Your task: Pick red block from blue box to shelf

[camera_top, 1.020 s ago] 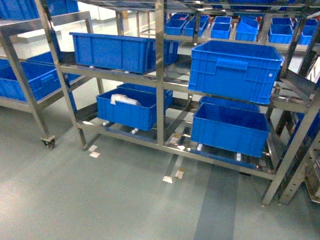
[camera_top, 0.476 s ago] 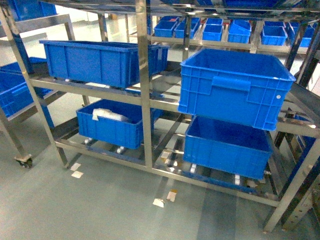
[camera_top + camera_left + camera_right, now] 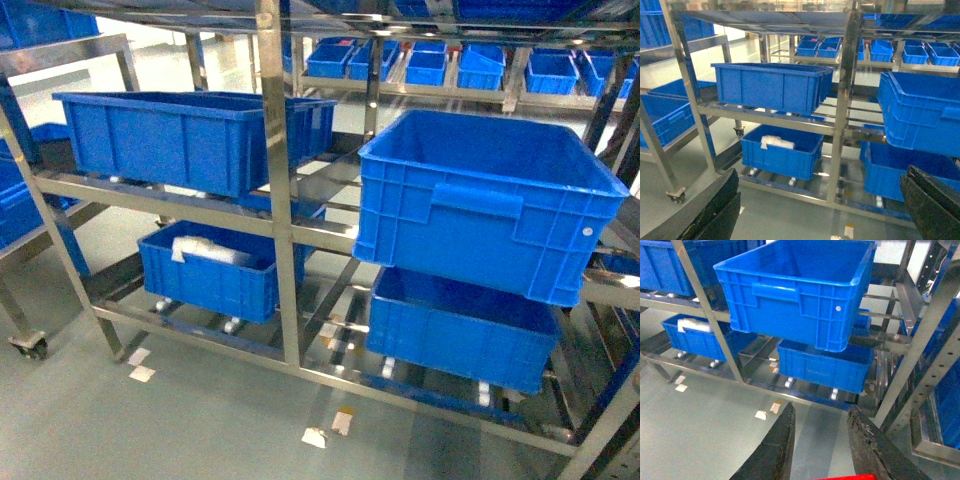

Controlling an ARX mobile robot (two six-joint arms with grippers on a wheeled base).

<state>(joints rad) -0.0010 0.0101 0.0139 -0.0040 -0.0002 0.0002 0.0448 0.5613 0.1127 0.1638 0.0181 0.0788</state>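
The red block point(image 3: 850, 477) shows only as a red sliver at the bottom edge of the right wrist view, sitting between the two dark fingers of my right gripper point(image 3: 822, 407), which is shut on it. My left gripper point(image 3: 820, 200) hangs open above the floor, its black fingers far apart with nothing between them. Both face the shelf point(image 3: 268, 150), a steel rack whose posts and rails fill every view point(image 3: 845, 100) point(image 3: 705, 310). Blue boxes are in view. Neither gripper appears in the head view.
Bright blue ribbed crates sit on the rack: a big one point(image 3: 480, 200) on the right middle tier, another point(image 3: 460, 325) below it, a long one point(image 3: 190, 135) at the left. A low bin point(image 3: 205, 285) holds a white packet point(image 3: 205, 250). Paper tags point(image 3: 315, 437) lie on the grey floor.
The head view has closed in on the rack: the crates loom larger and the near post has slid left in the picture.
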